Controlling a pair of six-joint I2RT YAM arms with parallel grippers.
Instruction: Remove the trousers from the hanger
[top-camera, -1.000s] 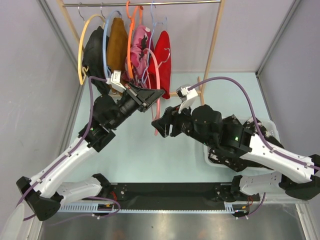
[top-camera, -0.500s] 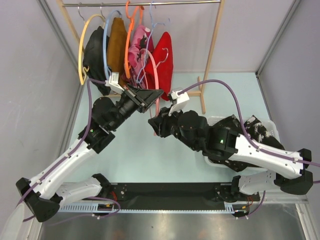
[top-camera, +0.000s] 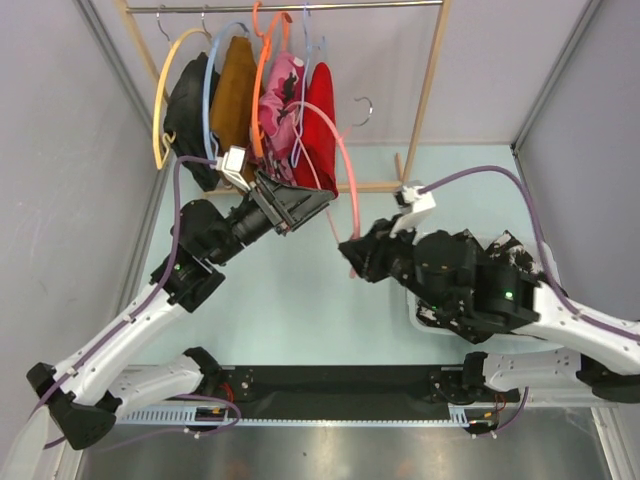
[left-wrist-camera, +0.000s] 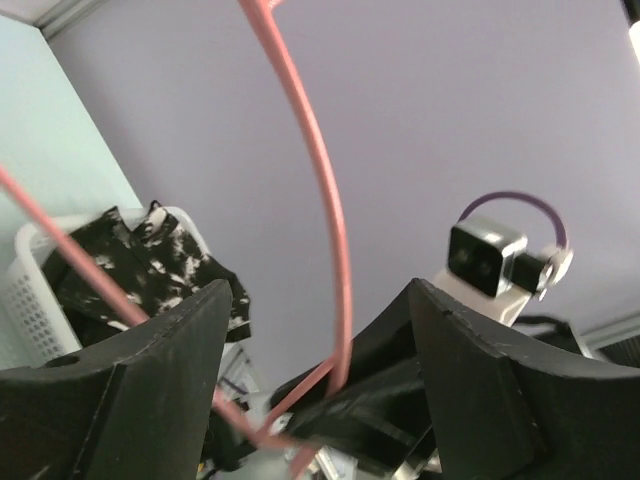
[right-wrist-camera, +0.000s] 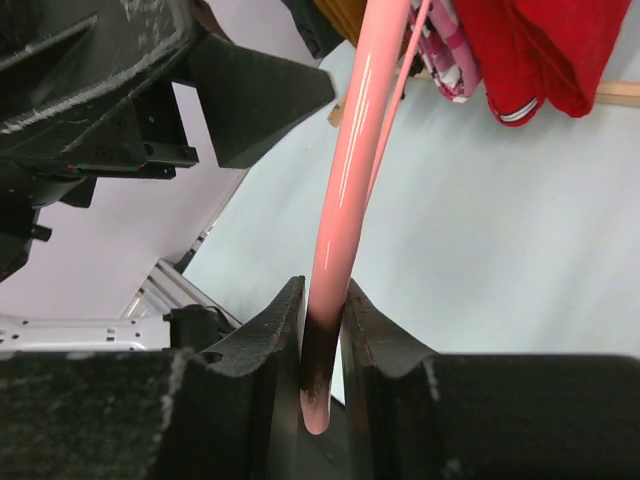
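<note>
The right gripper (right-wrist-camera: 322, 295) has its fingers pinched nearly closed on the lower end of the bare pink hanger (right-wrist-camera: 350, 170). The left gripper (left-wrist-camera: 316, 300) stands with its fingers wide apart and grips nothing; the hanger's wire runs between them, seemingly touching neither, though the wrist view is too tight to be sure. The red trousers (top-camera: 322, 125) hang from the rail (top-camera: 300, 6). The black trousers with white splotches (left-wrist-camera: 135, 270) lie in the white basket (left-wrist-camera: 35, 290), beside the right arm
</note>
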